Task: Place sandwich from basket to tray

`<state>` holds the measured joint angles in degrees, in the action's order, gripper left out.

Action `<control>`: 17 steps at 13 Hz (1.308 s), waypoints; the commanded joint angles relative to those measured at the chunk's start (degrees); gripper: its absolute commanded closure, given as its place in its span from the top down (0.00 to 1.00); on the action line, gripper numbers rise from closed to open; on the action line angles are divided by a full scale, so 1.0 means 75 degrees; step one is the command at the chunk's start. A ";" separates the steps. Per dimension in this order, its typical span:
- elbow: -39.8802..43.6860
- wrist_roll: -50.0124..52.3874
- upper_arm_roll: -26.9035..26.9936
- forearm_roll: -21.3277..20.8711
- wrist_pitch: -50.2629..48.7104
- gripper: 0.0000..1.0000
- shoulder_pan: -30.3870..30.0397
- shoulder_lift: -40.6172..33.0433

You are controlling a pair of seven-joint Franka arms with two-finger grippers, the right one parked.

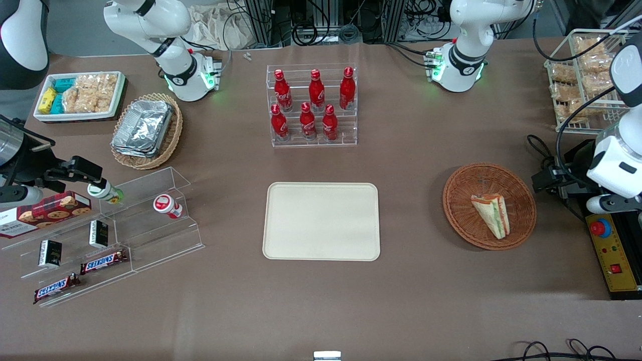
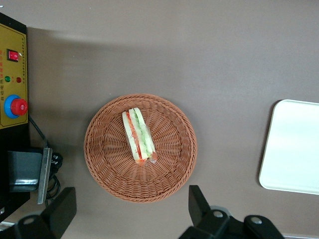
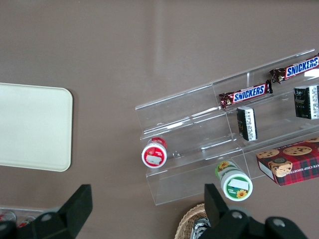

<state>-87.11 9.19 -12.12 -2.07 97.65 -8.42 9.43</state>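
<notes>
The brown desk (image 1: 411, 210) fills nearly the whole front view, carrying everything. At the centre of that frame, slightly low, lies the cream tray (image 1: 321, 221), flat and bare. Above it in the frame, farther from the front camera, stands a clear tiered rack of red bottles (image 1: 312, 106). At the lower left of the frame a clear stepped shelf (image 1: 145, 215) holds candy bars, small boxes and two capped cups. At the right of the frame, toward the working arm's end of the desk and well apart from the tray, sits the round reddish-brown basket (image 1: 489, 205). The sandwich (image 1: 492, 214) lies inside it, resting on the woven bottom with its green and red filling edge showing. In the left wrist view the tool (image 2: 132, 214) hangs high above the desk over the basket, its two dark fingers (image 2: 199, 206) spread wide apart and holding nothing, clear of both sandwich and basket.
</notes>
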 commanded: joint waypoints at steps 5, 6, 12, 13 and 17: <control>0.0282 0.0029 -0.0013 -0.0040 -0.0188 1.00 -0.0014 0.0126; 0.0282 0.0040 -0.0013 -0.0017 -0.0200 1.00 -0.0026 0.0126; -0.0021 0.2865 0.0115 -0.0099 -0.0130 1.00 -0.0002 0.0115; -0.0301 0.3781 0.0116 -0.0099 -0.0083 1.00 -0.0002 0.0045; -0.0934 0.4669 0.0104 -0.0087 0.0162 1.00 -0.0002 -0.0015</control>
<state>-91.34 41.76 -11.21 -2.09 97.24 -8.43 10.04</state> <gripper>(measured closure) 0.000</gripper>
